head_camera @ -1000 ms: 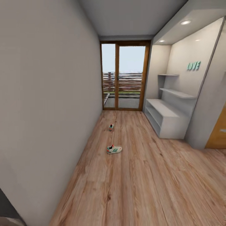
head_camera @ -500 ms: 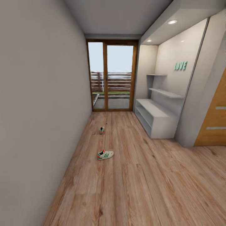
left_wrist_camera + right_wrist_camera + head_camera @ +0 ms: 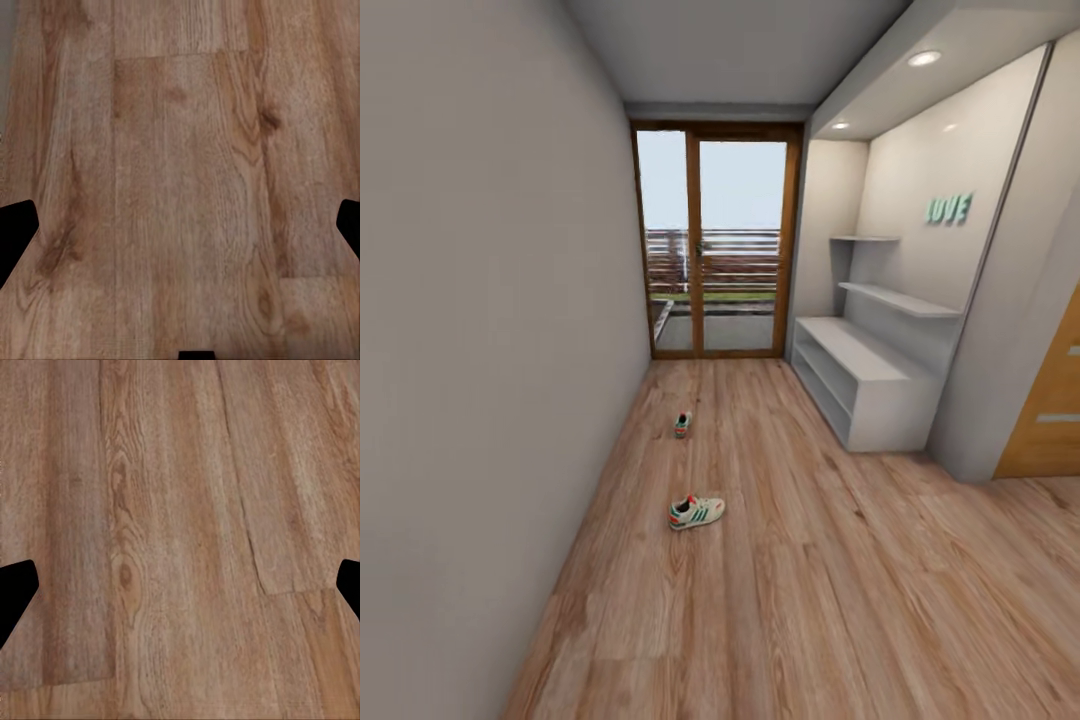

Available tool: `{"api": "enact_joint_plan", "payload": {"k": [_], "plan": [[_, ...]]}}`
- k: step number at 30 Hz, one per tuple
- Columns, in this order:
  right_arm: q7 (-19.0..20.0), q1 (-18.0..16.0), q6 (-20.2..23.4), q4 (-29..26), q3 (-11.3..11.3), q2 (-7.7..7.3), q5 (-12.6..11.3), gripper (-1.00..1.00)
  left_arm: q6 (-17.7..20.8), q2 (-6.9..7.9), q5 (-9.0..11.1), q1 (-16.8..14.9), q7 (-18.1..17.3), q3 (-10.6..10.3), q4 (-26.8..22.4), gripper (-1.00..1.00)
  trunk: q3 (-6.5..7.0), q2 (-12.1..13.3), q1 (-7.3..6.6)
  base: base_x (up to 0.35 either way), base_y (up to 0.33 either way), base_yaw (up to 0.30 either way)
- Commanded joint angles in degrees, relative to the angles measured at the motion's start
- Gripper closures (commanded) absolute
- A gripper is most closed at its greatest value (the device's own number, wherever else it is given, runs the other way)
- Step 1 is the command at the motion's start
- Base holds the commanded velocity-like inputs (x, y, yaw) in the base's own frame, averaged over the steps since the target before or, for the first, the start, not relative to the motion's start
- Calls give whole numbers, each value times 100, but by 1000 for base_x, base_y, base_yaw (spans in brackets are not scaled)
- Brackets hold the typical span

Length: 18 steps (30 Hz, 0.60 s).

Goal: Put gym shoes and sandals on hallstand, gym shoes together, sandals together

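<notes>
Head view, shoes: the near gym shoe [image 3: 696, 512] lies side-on on the corridor floor [image 3: 830, 600]; the far gym shoe [image 3: 682, 425] sits further down the corridor, well apart from it, showing its heel end.
Head view, rack: the hallstand [image 3: 860, 380] stands in the alcove at the right wall under the teal letters [image 3: 948, 209], its two shelf rows bare as far as can be seen.
Head view, sandals: none seen on the stretch of floor shown here.
Head view, risk: with the shoes so far apart, fetching them in two trips may end with them set apart on the rack; the base could also nudge the near shoe while driving up, since it lies in the open path.
Left wrist view: the left hand [image 3: 180, 225] hangs over bare planks, its dark fingertips spread to the edges, nothing between them.
Left wrist risk: no shoe below, so closing now would catch nothing.
Right wrist view: the right hand [image 3: 180, 585] likewise spread wide and empty over the wood.
Right wrist risk: a low reach could drive the fingertips into the floor instead of around a shoe.
</notes>
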Motion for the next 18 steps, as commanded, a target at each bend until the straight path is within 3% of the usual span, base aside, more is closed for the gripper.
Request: {"api": "enact_joint_plan", "payload": {"k": [1,18], "plan": [[-1,-3,-20,4,10,-1,-47,-100,-18,1,-7,-4,-7,-2,5,-100,-6,-3,3,333,83,0],[-1,-3,-20,162,32,-1,-35,-100,-18,2,-8,-4,-7,2,5,-100,-6,-3,3,334,83,0]]}}
